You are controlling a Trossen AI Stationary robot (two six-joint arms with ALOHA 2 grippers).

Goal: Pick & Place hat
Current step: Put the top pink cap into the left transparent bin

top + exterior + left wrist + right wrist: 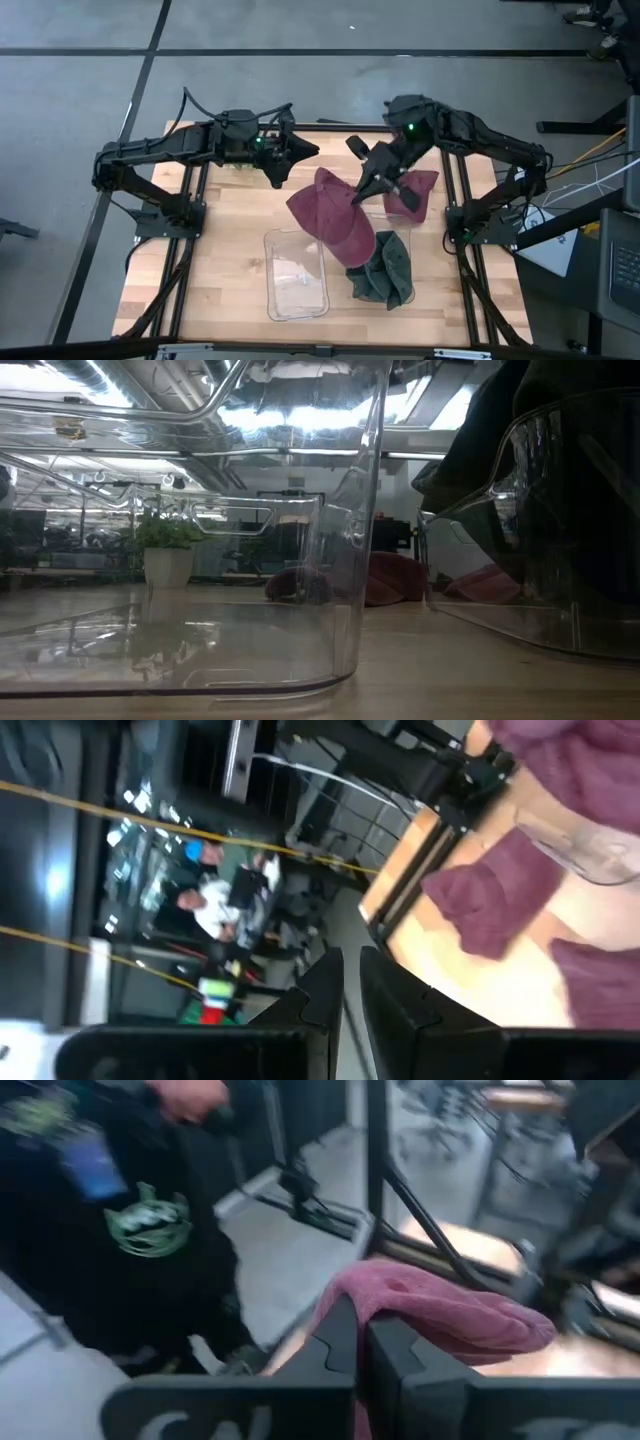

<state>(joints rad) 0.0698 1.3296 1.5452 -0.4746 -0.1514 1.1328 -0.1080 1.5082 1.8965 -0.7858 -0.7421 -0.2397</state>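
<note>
My right gripper (363, 192) is over the middle of the table, shut on a maroon hat (325, 215), which spreads below it toward the near-left. In the right wrist view that hat (440, 1315) drapes past the fingers. A second maroon hat (415, 190) lies flat on the table to the right. Dark green hats (385, 270) are piled in a clear bin on the near-right. My left gripper (300, 152) hovers shut over the far-left part of the table, touching nothing. My right gripper pinches the maroon hat between its two fingers at the far-right edge (395, 1295), coming from above and slanting toward the near-left. The hat hangs below the fingers, spread wide. I cannot tell whether its lower end (350, 250), by the bins, hangs clear.
An empty clear bin (295, 275) stands near the near edge, left of the bin with the green hats (520, 510). The low view looks through both bins at maroon cloth (385, 578) at table level. Black frame rails run along both table sides. A person in dark clothes (120, 1230) stands beyond the table.
</note>
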